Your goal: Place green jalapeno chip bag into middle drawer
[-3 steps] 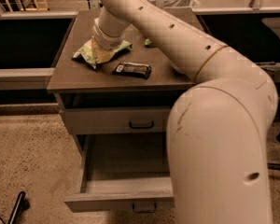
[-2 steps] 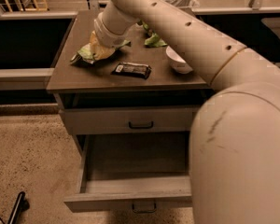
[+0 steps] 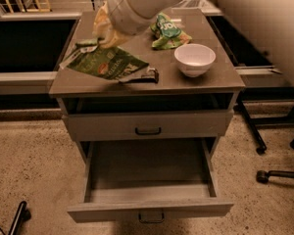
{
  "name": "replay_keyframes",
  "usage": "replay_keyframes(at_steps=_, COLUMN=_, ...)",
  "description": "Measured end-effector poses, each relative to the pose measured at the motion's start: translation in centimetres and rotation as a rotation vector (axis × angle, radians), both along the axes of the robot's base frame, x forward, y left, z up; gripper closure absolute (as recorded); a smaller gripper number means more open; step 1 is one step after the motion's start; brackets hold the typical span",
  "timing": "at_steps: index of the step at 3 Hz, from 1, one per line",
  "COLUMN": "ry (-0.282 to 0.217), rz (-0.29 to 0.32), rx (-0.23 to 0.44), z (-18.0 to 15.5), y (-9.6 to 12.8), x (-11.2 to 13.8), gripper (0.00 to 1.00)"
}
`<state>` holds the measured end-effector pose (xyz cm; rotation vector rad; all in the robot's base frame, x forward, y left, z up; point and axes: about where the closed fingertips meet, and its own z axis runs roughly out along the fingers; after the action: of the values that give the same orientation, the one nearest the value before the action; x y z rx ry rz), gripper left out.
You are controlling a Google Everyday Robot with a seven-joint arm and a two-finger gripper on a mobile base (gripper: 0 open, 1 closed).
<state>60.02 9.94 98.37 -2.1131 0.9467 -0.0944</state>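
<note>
The claw [image 3: 104, 39] hangs over the back left of the brown-grey counter [image 3: 208, 83], clenched on the top edge of the pale green foil jalapeno chip bag [image 3: 110, 63]. A moment ago the bag sat bunched up under the claw. Now it is drawn out flat and slants forward toward the front left of the counter. Its lower corner overlaps the small dark flat bar [image 3: 149, 75], which lay fully in view before. Whether the bag's low edge touches the counter cannot be told.

The thick white arm [image 3: 137, 4] has swung up and away from the right side. This uncovers the round white bowl [image 3: 195, 58], the crumpled bright green snack bag [image 3: 167, 32] behind it, and the whole wide grey middle drawer [image 3: 186, 209]. That drawer stands pulled out as before, below the shut grey upper drawer front [image 3: 186, 125].
</note>
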Motion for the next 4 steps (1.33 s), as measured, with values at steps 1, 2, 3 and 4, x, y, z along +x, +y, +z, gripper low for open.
replay_keyframes(at_steps=1, ry=0.012, rz=0.014, rx=0.025, z=2.3, y=-2.0, x=-5.2, gripper=1.0)
replay_keyframes(at_steps=2, ry=0.176, rz=-0.006, rx=-0.039, z=-2.8, y=-3.3, x=-7.4, gripper=1.0)
replay_keyframes(at_steps=3, ry=0.357, rz=-0.112, rx=-0.131, z=-10.7, y=-3.6, x=-7.9, gripper=1.0)
replay_keyframes(at_steps=4, ry=0.457, rz=-0.241, rx=-0.232, z=-16.9, y=-4.8, x=-7.4, gripper=1.0)
